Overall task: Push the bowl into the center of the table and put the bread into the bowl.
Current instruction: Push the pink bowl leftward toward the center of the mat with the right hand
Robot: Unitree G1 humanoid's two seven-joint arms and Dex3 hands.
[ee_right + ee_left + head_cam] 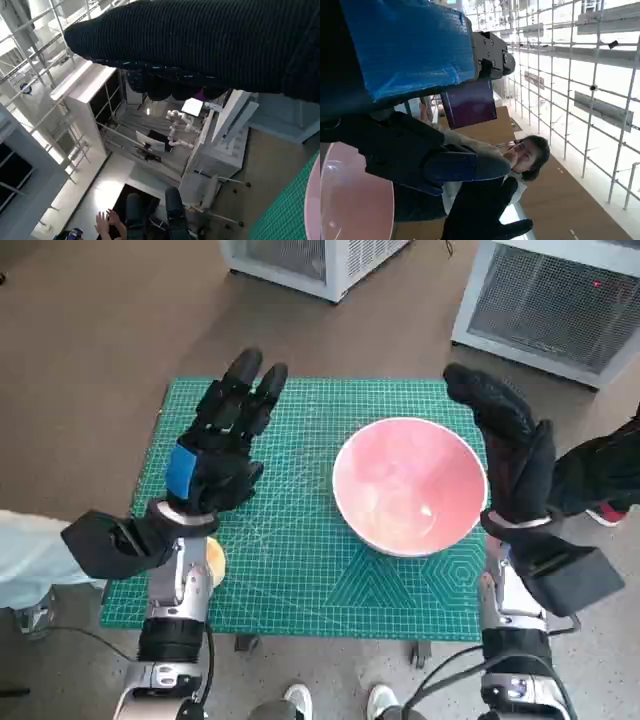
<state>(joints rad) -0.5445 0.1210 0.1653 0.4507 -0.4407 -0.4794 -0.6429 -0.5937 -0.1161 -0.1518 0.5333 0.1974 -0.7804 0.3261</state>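
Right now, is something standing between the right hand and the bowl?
Nothing visible. The right hand is raised, open, beside the bowl at its right rim, with no object between them on the mat.

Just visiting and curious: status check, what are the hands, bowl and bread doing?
Left hand and right hand open, holding nothing. Pink bowl empty, right of table middle. Bread mostly hidden under left forearm.

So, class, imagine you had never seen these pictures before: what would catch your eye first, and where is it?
First, the big pink bowl, empty, on the right half of the green cutting mat. Next, the two dark hands raised over the mat: the left hand with blue tape, open over the mat's left side, and the gloved right hand beside the bowl's right rim.
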